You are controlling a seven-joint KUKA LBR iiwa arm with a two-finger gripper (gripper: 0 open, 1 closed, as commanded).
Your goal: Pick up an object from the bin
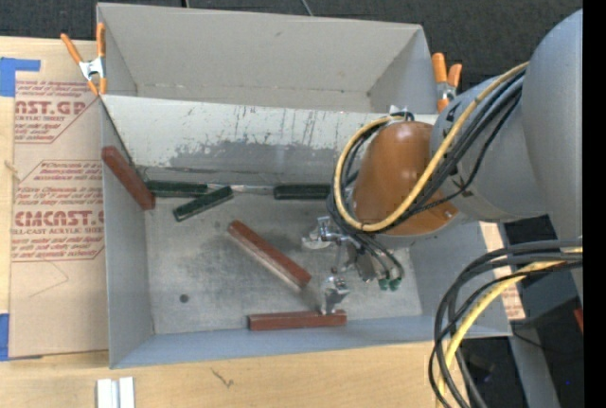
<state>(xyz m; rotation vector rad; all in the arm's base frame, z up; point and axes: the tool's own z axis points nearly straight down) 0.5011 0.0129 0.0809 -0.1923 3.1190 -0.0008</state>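
A dark carpeted floor lies beyond the pale wooden counter [284, 382] on which the grey bin [265, 51] stands. The hand [331, 295] is low in the bin's near right part, just above the right end of a reddish-brown bar [284, 322] that lies flat along the near wall. Whether the hand is open or closed I cannot tell. A second brown bar [268, 253] lies slantwise in the middle, its lower end near the hand, and a third brown bar [128, 179] leans at the left wall. Some dark green sticks [201, 200] lie toward the far side. The near bar looks stiff, light and smooth. It lies close to the wall, which leaves little room on its near side. A hold across its narrow width near the middle would likely balance best; taken at the end, it may tip or swing.
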